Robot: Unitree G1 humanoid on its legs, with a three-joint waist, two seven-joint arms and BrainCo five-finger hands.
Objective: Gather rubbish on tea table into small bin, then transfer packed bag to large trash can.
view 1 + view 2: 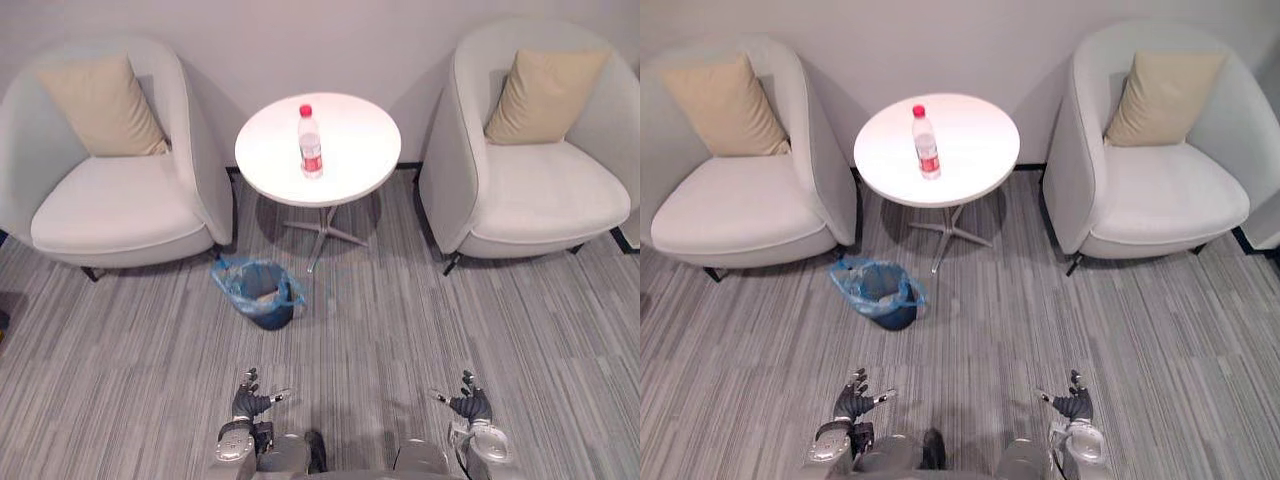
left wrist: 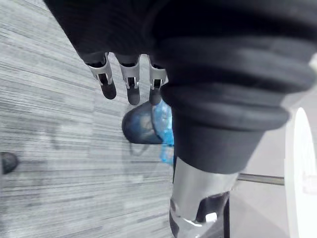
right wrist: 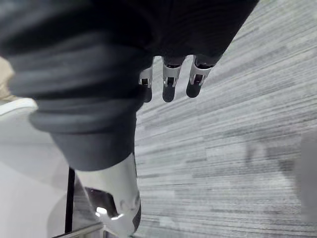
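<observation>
Plastic bottle (image 1: 311,142) is standing on the table (image 1: 360,150), well ahead of both hands, while the bin (image 1: 260,292) is waiting nearer the left hand (image 1: 250,402), which, like the right hand (image 1: 470,405), is hanging spread and empty, probably because gathering is not yet begun.

Round white tea table (image 1: 362,150), bottle (image 1: 310,145) upright

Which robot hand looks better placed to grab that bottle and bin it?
Probably the left robot hand: the bottle and the bin both lie nearer it than the right robot hand.
</observation>
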